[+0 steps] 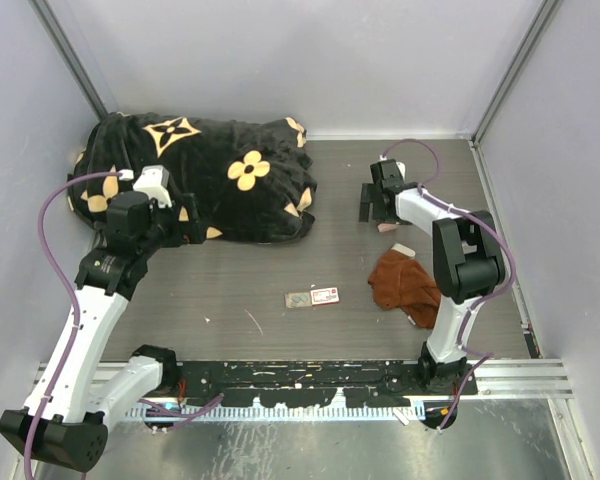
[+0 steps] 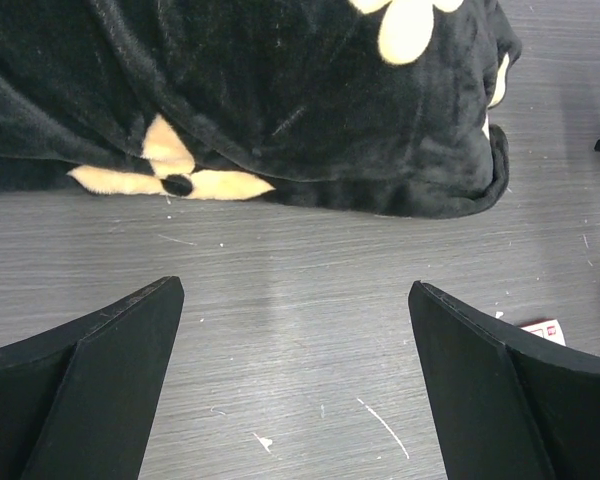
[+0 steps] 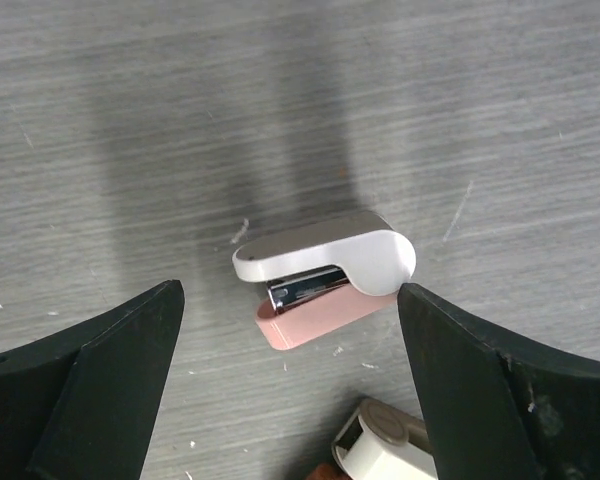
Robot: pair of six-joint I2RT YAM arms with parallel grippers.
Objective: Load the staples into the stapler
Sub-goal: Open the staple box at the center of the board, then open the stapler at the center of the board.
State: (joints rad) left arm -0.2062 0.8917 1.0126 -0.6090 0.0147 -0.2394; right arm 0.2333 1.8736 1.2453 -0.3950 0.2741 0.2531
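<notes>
i'm holding the right pincer released over the stapler lying on the worktop (not grasping it), while the left pincer is hanging released near the black blanket.

Soft, even light falls from above on my table. Under my right pincer two blurred shadow bands cross the grey grain beyond the stapler, whose white top gleams. The black blanket swallows detail; my fingers loom dark, slightly soft.
</notes>
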